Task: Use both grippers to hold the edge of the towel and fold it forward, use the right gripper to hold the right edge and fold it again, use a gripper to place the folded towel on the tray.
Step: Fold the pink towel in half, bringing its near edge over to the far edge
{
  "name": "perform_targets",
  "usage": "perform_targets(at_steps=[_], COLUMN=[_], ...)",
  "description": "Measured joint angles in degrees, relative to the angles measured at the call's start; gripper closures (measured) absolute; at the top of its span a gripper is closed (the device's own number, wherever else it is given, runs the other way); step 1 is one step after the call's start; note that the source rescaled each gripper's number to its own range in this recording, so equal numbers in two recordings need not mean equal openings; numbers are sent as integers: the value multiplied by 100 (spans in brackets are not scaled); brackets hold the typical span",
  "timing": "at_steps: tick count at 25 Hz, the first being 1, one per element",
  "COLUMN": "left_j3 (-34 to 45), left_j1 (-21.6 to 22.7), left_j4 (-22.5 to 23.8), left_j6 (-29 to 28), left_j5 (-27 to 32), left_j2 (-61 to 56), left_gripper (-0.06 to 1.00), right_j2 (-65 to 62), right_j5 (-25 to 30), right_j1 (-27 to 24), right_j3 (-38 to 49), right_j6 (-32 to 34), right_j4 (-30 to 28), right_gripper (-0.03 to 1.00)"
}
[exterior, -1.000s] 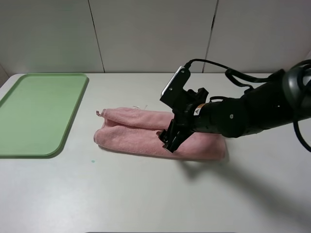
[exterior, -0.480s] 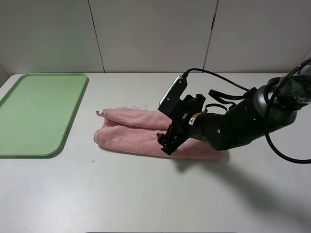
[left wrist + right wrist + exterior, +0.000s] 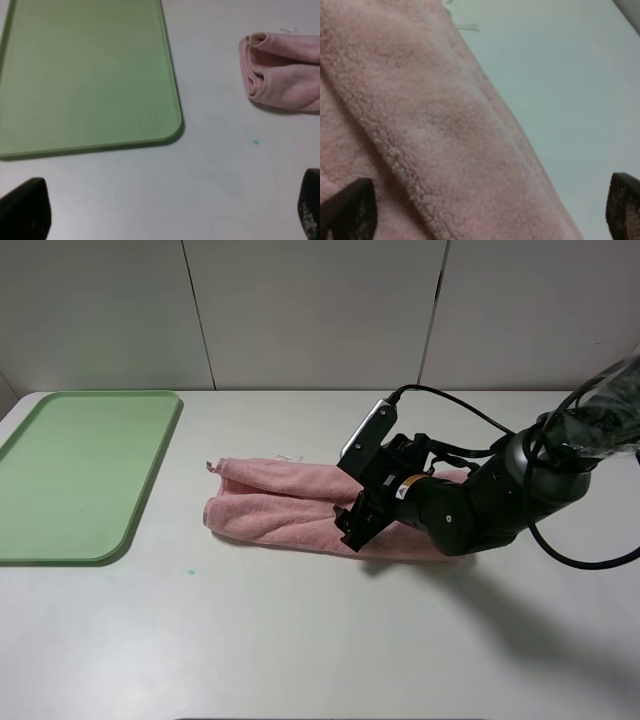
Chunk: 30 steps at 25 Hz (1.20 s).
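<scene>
Pink terry towel (image 3: 285,508) is lying folded near the green plastic tray (image 3: 80,470). Black right gripper (image 3: 352,525) is hanging open just over it, left gripper (image 3: 167,212) gaping open too.

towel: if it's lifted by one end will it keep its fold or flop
The towel probably sags and unfolds: it lies in soft, loose layers. Its plush pile, clear in the right wrist view, likely holds well in jaws rather than slipping. Pushed, it would probably slide whole on the table, not bunch.
</scene>
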Motion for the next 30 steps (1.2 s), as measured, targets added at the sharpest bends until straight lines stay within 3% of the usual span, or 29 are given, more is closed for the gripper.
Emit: perform_targets(at_steps=[15, 25, 30], left_j3=[0, 0, 0], left_j1=[0, 0, 0], left_j4=[0, 0, 0], left_j6=[0, 0, 0], left_j5=[0, 0, 0], left_j2=[0, 0, 0], left_gripper=[-6, -6, -6], right_j2=[11, 11, 17], right_j5=[-378, -1066, -1671], right_j1=[-28, -256, -484], right_j3=[0, 0, 0], right_j6=[-17, -17, -237], right_j4=[-7, -164, -285], right_gripper=[-3, -3, -3])
